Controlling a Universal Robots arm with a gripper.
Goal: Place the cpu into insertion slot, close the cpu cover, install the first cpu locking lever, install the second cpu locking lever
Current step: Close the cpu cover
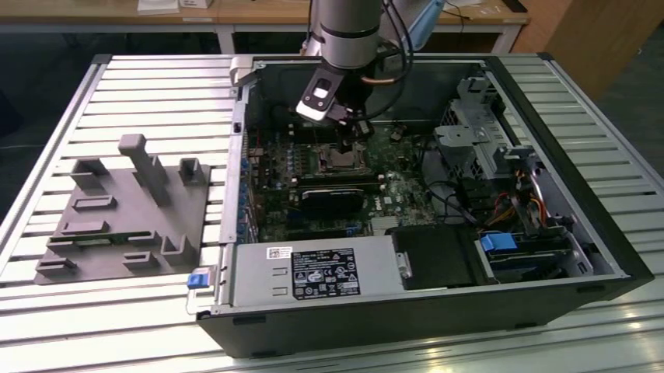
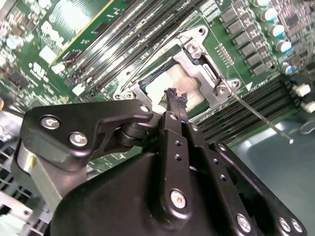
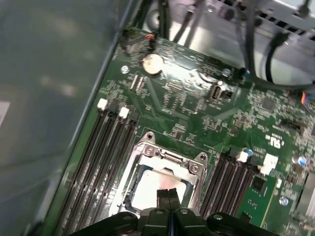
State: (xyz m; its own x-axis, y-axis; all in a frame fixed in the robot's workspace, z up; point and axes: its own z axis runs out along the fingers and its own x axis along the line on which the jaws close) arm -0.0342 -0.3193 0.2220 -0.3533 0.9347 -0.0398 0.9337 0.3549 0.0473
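Fingers pressed together with nothing pinched between them, my black gripper [image 3: 169, 196] hung just above the cpu [image 3: 147, 189], a small flat square chip with a dull silvery-beige metal top. That chip sat in the insertion slot [image 1: 323, 162], the small square dark socket with a silver rim, near the middle of the green circuit board [image 3: 187, 98]. The cpu cover [image 3: 170, 158], a thin square silver metal frame with a big window, lay down around the chip.

Room was tight. Long black memory slots [image 3: 101, 157] ran close along two opposite sides of the socket, and the grey case wall [image 3: 49, 98] rose just past one bank of them.

From the second wrist view I had my fingertips [image 2: 175, 96] over the chip [image 2: 158, 84] and a locking lever [image 2: 261, 118], a thin silver rod, slanting away from the frame's corner across the memory slots rather than lying along it. From the exterior view I had the whole black computer case [image 1: 415, 318] lying open on a slatted metal table [image 1: 155, 85], with my arm reaching down into it from above.
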